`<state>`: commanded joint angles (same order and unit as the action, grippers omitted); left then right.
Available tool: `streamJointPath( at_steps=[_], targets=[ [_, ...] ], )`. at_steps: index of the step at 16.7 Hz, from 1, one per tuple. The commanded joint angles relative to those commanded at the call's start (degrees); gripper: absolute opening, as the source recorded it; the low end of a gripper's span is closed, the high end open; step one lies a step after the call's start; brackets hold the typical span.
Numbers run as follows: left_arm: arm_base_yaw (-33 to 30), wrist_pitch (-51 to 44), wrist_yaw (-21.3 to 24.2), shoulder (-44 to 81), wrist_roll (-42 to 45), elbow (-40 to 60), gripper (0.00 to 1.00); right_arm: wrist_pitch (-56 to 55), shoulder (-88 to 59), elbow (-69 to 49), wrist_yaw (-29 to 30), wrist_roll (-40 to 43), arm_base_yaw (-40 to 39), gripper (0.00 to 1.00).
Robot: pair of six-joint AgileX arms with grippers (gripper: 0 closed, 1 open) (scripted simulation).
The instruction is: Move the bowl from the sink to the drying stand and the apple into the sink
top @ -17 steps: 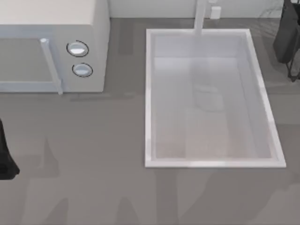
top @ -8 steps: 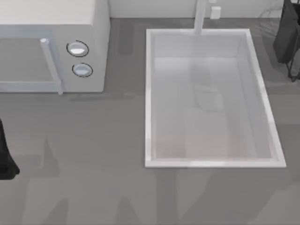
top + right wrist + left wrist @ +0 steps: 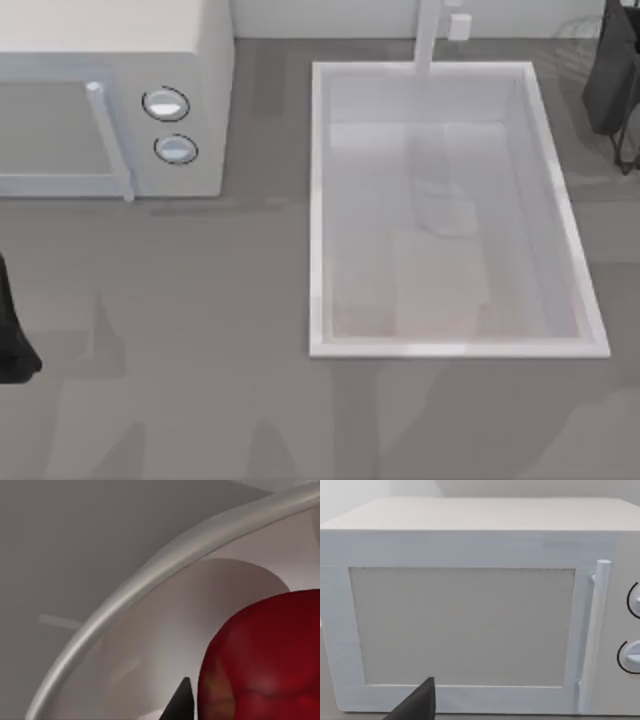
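Three views, quick pass.

Top view: the large white rectangular sink (image 3: 318,210) with raised rim and white tap post (image 3: 429,38) sits right of centre. Its pale grey floor is bare, so I judge the bowl leg of the job is done and the basin is free to take the fruit. The white box microwave with two round knobs (image 3: 210,90) stands at the table's far left, well apart from the sink. Faint thin grey wires of the drying stand (image 3: 578,28) sit at the far right corner, just beside its black part; my right arm is out of this view. My left arm (image 3: 10,335) is parked at the left edge, clear of the sink.

Left wrist view: the camera faces the microwave's door, its upright white handle (image 3: 594,640) and the knobs. A dark tip of the left gripper (image 3: 417,705) pokes in, holding nothing that I can see. I cannot tell whether it is spread or pressed together. Idle, I'd say.

Right wrist view: the small glossy bright red apple (image 3: 265,660) is very close, lying inside a pale round dish with a grey curved rim (image 3: 150,577). A dark tip of the right gripper (image 3: 182,702) sits just beside the apple. I cannot tell if it is spread or already pinching. The apple is not yet in the sink.
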<state>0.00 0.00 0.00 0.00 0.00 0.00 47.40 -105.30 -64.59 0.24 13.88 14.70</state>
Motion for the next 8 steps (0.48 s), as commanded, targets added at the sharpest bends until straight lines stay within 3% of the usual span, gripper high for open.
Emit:
streamJointPath(
  at_steps=[8],
  targets=[
    [0.0,0.0,0.0,0.0,0.0,0.0,1.0,19.45,5.88,-12.66,0.01,0.16,0.19,0.0]
  ],
)
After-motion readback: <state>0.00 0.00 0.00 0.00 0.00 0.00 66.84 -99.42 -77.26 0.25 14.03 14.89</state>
